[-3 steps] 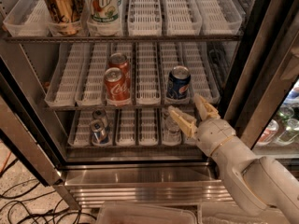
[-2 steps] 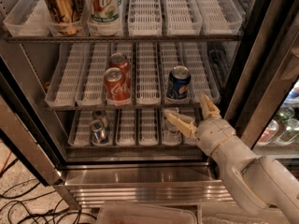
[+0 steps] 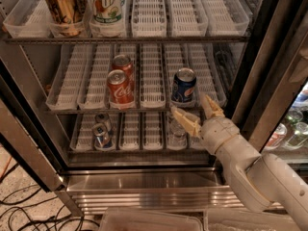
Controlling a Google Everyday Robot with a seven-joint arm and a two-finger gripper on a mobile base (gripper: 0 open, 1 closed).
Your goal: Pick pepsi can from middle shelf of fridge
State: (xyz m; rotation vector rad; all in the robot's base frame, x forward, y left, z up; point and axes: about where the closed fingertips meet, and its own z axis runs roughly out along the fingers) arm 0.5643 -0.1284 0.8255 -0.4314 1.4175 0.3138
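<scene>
The pepsi can (image 3: pixel 184 86), dark blue with a silver top, stands upright at the front of a lane on the middle shelf (image 3: pixel 72 88) of the open fridge (image 3: pixel 144 177). Two red cola cans (image 3: pixel 120 83) stand two lanes to its left, one behind the other. My gripper (image 3: pixel 198 113) is open, just below and slightly right of the pepsi can, in front of the shelf edge. One finger (image 3: pixel 185 121) points left under the can; the other finger (image 3: pixel 211 106) points up at its right. It touches nothing.
A tall gold can (image 3: pixel 60 6) and a green-white can (image 3: pixel 107 4) stand on the top tier. Small silver-blue cans (image 3: pixel 101 129) sit on the lowest tier. The dark door edge (image 3: pixel 262 66) is right of my arm. Cables (image 3: pixel 19 206) lie on the floor at left.
My gripper has moved slightly, staying open just below the pepsi can. The cans have not moved.
</scene>
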